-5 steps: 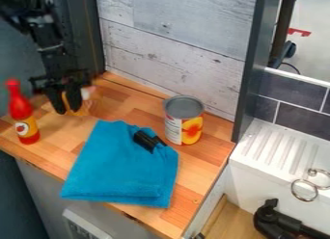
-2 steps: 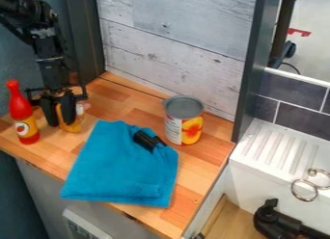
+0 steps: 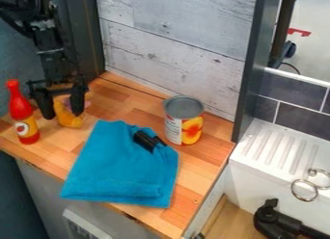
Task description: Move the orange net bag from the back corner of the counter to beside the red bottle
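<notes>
The black gripper [image 3: 61,108] hangs at the left end of the wooden counter with its fingers spread apart. Between and just behind them stands a small yellow-orange object [image 3: 69,118], its upper part partly hidden by the gripper; whether the fingers touch it, I cannot tell. Just left of the gripper a red bottle [image 3: 23,115] with a yellow label stands upright. To the right, a blue cloth [image 3: 122,168] lies on the counter with a small black object [image 3: 147,140] on its upper edge. Beside the cloth stands a metal can [image 3: 183,121] with a fruit label.
The wooden counter [image 3: 201,171] is backed by a whitish plank wall [image 3: 174,45], and a dark upright panel [image 3: 248,69] rises at its right end. Beyond are a white sink unit [image 3: 274,153] with metal rings and a black faucet-like part [image 3: 274,222].
From its earlier place the gripper first came lower, and its fingers are now wider apart around the yellow-orange object. Bottle, cloth and can have kept their places.
</notes>
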You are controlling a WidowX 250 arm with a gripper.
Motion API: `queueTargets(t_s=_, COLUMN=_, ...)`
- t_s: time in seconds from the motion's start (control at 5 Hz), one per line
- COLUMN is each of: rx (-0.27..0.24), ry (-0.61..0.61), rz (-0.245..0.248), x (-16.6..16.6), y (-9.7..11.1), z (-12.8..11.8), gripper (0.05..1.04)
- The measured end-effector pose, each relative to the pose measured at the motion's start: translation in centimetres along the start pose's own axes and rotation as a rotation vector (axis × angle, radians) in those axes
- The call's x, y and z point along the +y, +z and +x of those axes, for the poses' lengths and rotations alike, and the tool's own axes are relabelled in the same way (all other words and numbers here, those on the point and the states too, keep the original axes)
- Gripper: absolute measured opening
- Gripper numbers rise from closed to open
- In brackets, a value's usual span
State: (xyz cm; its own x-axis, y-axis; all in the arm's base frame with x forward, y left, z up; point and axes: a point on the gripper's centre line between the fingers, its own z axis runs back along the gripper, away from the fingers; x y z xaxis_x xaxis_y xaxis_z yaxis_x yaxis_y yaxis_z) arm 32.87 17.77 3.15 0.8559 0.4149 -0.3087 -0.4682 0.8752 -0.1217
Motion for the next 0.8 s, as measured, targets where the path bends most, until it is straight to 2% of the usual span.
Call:
queueTargets(t_s=0.2, rx=-0.005, ry=-0.033, rz=0.014, x=-1.2, y=0.6, z=0.2, gripper=1.005)
queueTargets(t_s=0.6, rx=-0.045, ry=-0.180, rz=0.158, x=-5.7, y=5.0, z=-1.7, gripper=1.001)
queueTargets(t_s=0.8, rx=-0.043, ry=-0.253, rz=0.243, x=-8.0, y=6.4, z=-2.9, gripper=1.001)
